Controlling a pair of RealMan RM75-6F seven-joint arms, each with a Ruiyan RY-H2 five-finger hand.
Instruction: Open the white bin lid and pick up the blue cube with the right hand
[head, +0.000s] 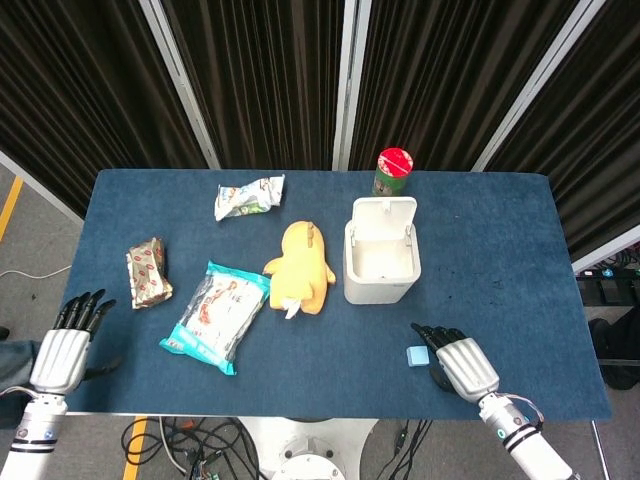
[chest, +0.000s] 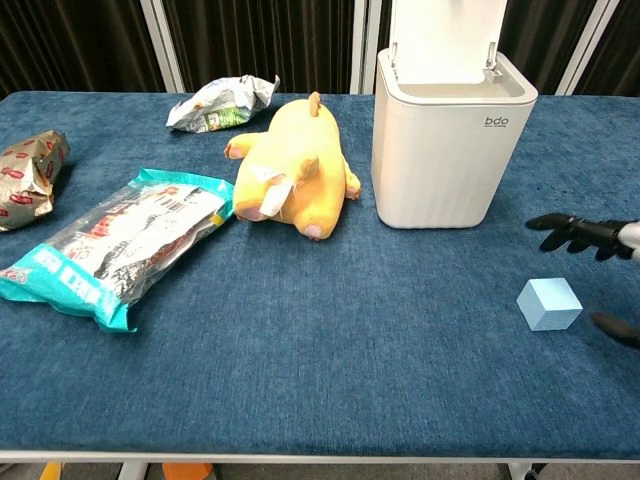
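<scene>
The white bin stands mid-table with its lid flipped up and back. The small blue cube lies on the blue table in front of and right of the bin. My right hand hovers open just right of the cube, fingers spread toward it, thumb low beside it, not touching. My left hand hangs open off the table's front left corner, holding nothing; the chest view does not show it.
A yellow plush toy lies left of the bin. A teal snack pack, a brown wrapper and a crumpled silver bag lie further left. A green can with a red lid stands behind the bin.
</scene>
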